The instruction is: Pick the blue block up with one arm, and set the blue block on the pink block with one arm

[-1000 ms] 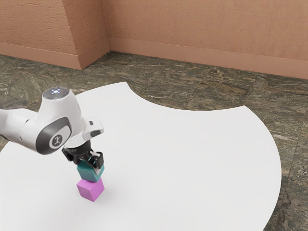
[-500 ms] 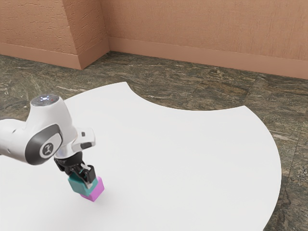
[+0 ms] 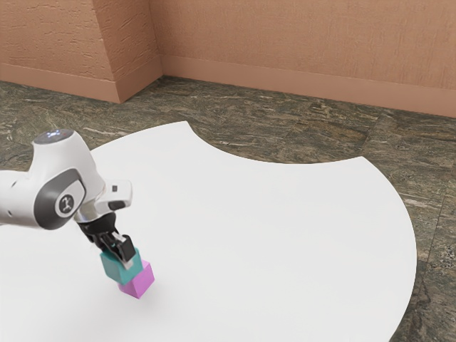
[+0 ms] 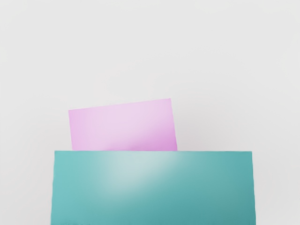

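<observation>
My black gripper (image 3: 120, 258) is shut on the teal-blue block (image 3: 114, 266), holding it low over the white table (image 3: 285, 228). The pink block (image 3: 140, 281) sits on the table just to the exterior view's right of the held block, partly covered by it. The blue block hangs beside and slightly above the pink one, overlapping its left edge rather than centred over it. In the wrist view the blue block (image 4: 152, 187) is close under my hand, and the pink block (image 4: 123, 125) shows beyond it.
The round white table has a curved notch (image 3: 235, 153) at its far edge. Dark stone floor (image 3: 299, 121) and a brown wall (image 3: 285, 35) surround it. My white arm (image 3: 50, 196) comes in from the exterior view's left.
My arm has swung toward the exterior view's left and lowered, carrying the blue block from above the pink block to its left side. The pink block has stayed put.
</observation>
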Motion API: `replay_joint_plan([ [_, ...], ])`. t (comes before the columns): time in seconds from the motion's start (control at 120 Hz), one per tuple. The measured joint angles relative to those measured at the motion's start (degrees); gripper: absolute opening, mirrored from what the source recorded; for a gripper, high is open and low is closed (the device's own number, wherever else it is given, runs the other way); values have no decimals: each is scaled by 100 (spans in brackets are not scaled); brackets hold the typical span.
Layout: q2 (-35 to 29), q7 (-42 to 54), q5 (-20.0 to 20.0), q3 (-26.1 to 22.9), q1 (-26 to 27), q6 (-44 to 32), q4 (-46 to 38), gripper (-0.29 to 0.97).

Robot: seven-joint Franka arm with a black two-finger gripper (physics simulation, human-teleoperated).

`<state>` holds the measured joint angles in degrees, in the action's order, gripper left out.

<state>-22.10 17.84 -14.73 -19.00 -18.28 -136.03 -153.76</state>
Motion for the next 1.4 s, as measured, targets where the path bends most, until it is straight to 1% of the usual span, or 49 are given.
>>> replay_joint_plan([
  [0.133,92,43,8,1,-108,-102,20,35],
  [0.375,236,-177,38,-45,-190,-467,80,36],
  [0.575,233,-459,39,-201,-197,-700,102,38],
  [0.617,186,-529,38,-321,-285,-736,79,38],
  [0.708,11,-684,-10,-1051,-962,-791,5,38],
  [0.75,-35,-749,-58,-1194,-1097,-809,-44,38],
  [0.808,-101,-832,-135,-1276,-1173,-829,-102,38],
  [1.008,-173,-1098,-371,-1364,-1157,-855,-156,39],
  [1.175,-208,-1219,-426,-1437,-1126,-852,-332,39],
  [1.4,-223,-1150,-482,-1441,-1100,-851,-347,39],
])
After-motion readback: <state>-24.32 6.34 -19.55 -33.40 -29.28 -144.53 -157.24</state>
